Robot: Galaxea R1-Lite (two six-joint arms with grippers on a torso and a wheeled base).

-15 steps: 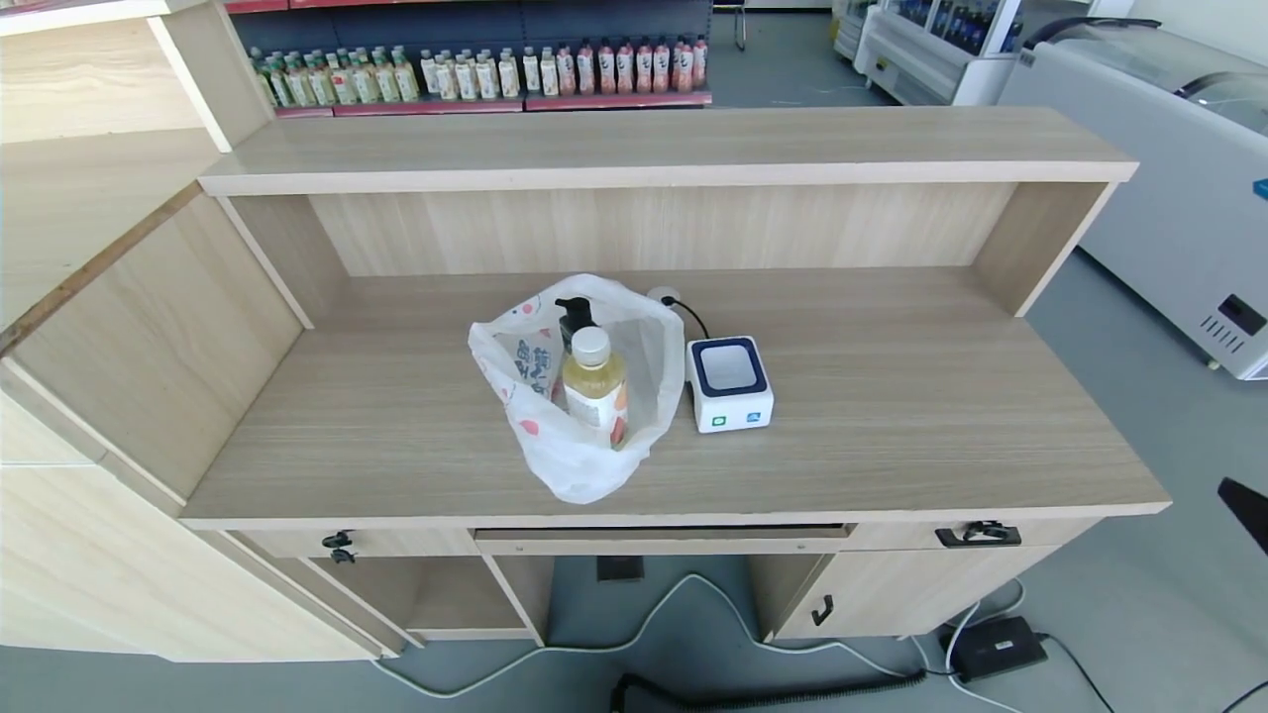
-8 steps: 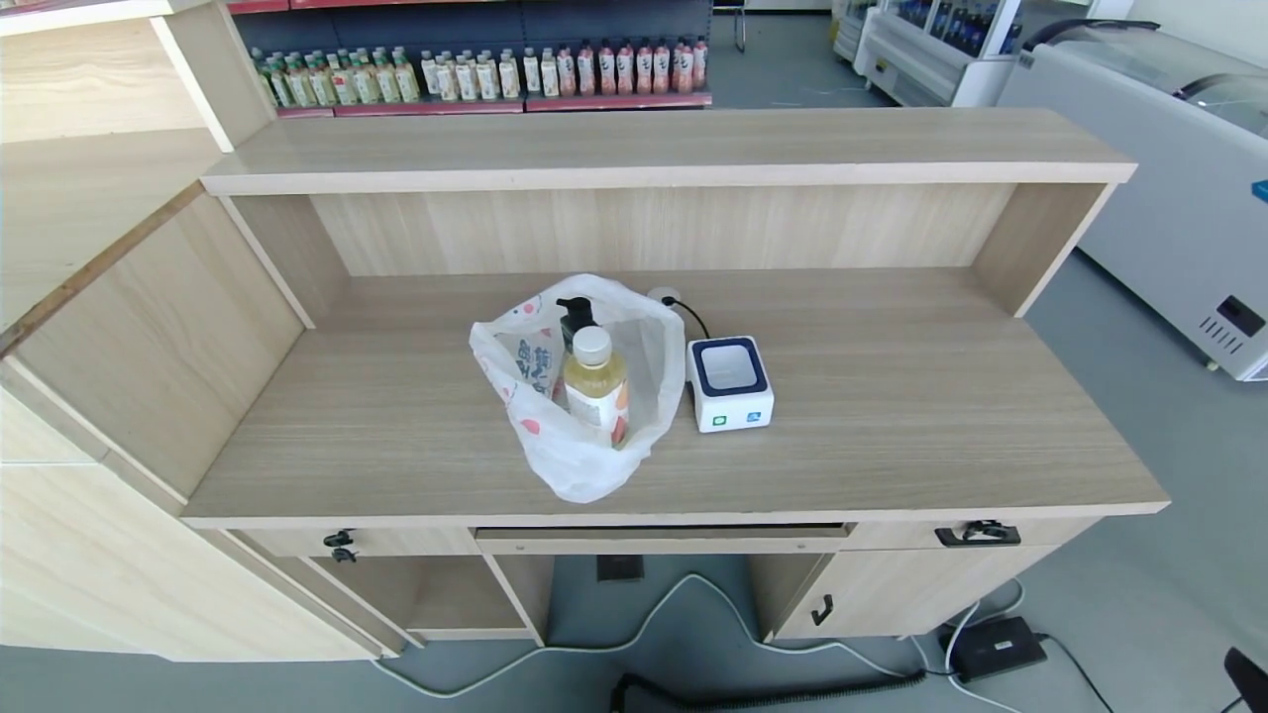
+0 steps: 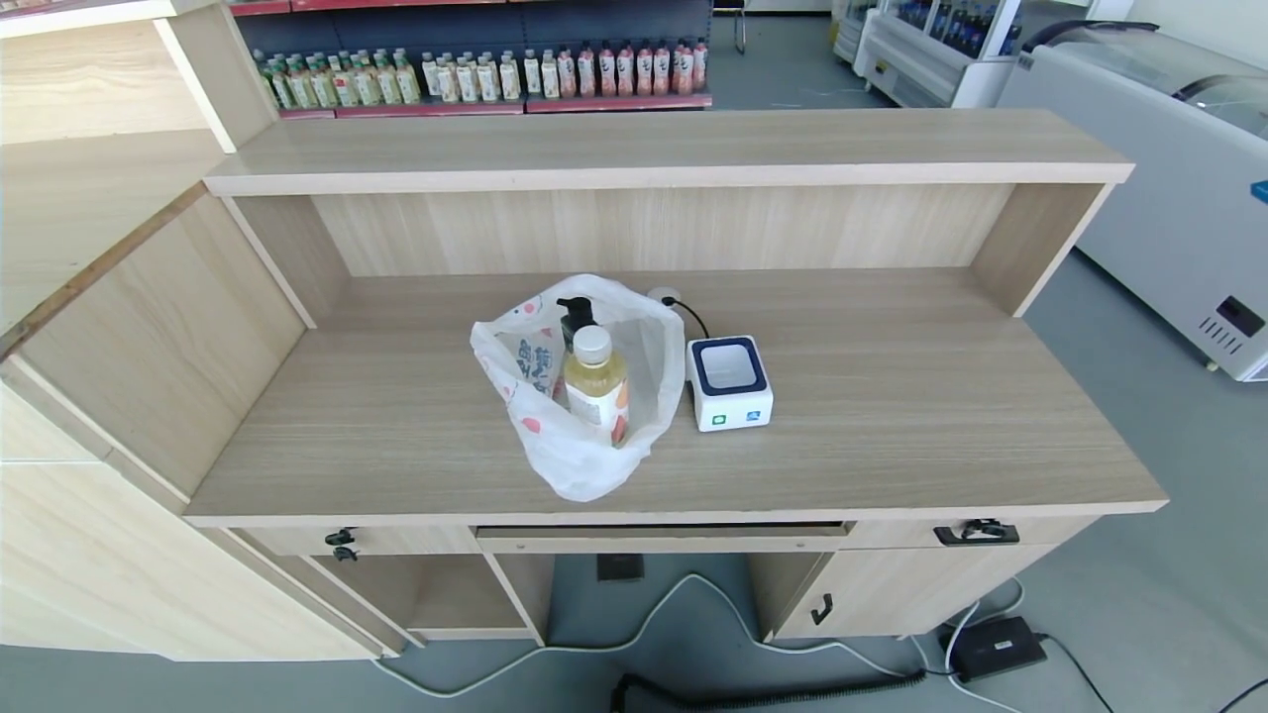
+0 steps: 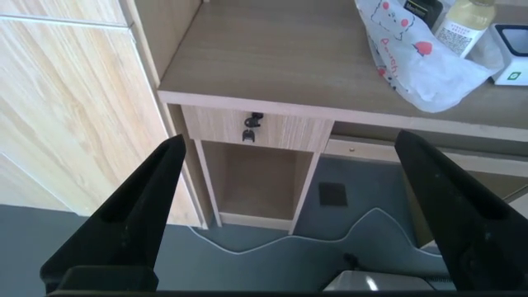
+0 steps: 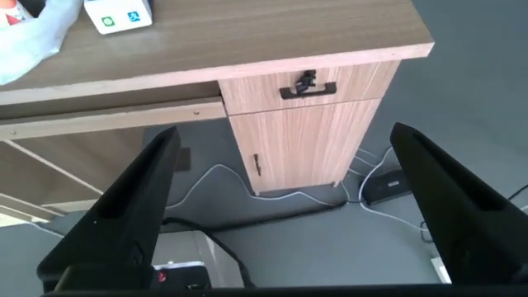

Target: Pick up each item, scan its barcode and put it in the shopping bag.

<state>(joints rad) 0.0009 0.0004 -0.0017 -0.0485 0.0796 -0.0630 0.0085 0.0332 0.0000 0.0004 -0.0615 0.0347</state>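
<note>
A pale wood-grain worktop (image 3: 892, 426) runs left to right, with a raised ledge (image 3: 664, 149) along its far side, carried on side panels. Under the near edge a shallow pull-out tray (image 3: 659, 542) sits in the middle. To its left is a drawer with a key in its lock (image 3: 339, 542). To its right, a black lock handle (image 3: 976, 534) sits above a cabinet door with a small black pull (image 3: 821, 611). On the floor below, a white cable (image 3: 693, 576) loops, a black coiled cable (image 3: 773, 688) lies nearer, and a black power brick (image 3: 994, 647) sits to the right. Far behind, a store shelf holds a row of bottles (image 3: 475, 74). A white chest freezer (image 3: 1169, 168) stands at the far right.
</note>
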